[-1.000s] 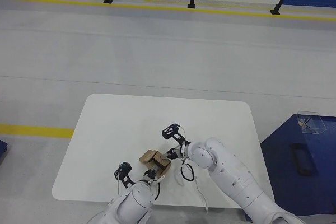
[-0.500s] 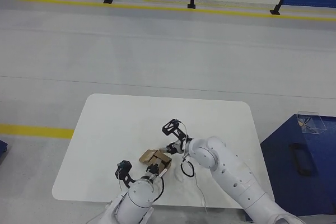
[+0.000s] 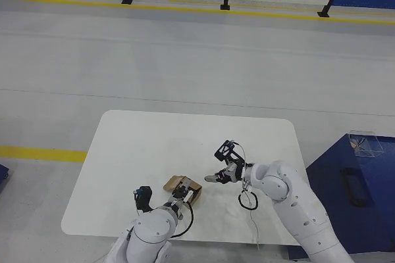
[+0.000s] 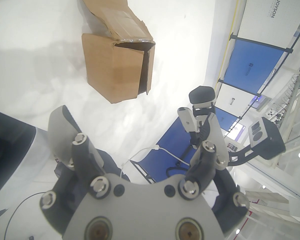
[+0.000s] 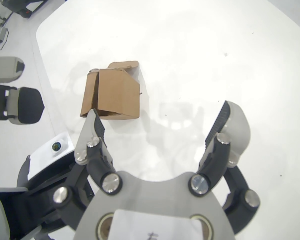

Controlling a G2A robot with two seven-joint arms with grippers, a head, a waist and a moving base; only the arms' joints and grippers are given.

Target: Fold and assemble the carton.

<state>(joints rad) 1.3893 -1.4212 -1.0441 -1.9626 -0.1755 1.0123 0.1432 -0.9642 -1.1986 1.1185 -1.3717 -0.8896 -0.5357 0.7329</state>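
The carton [image 3: 183, 187] is a small brown cardboard box lying on the white table [image 3: 138, 144] near its front edge. In the left wrist view the carton [image 4: 117, 71] has one end gaping, with a loose flap and a taped flap folded out behind. My left gripper [image 4: 137, 123] is open just in front of it, holding nothing; from above the left gripper [image 3: 182, 197] sits at the carton's near side. My right gripper [image 5: 160, 113] is open and apart from the carton [image 5: 115, 93]; seen from above, the right gripper [image 3: 218, 177] hovers to the carton's right.
A blue cabinet [image 3: 355, 191] stands off the table's right side with a clear box [image 3: 365, 141] on it. A black cable loop [image 3: 248, 200] hangs from the right arm. The table's back and left parts are bare.
My right gripper has left the carton's right end and drawn back to the right. The carton still stands as a box on the table. The left gripper stays at its near side.
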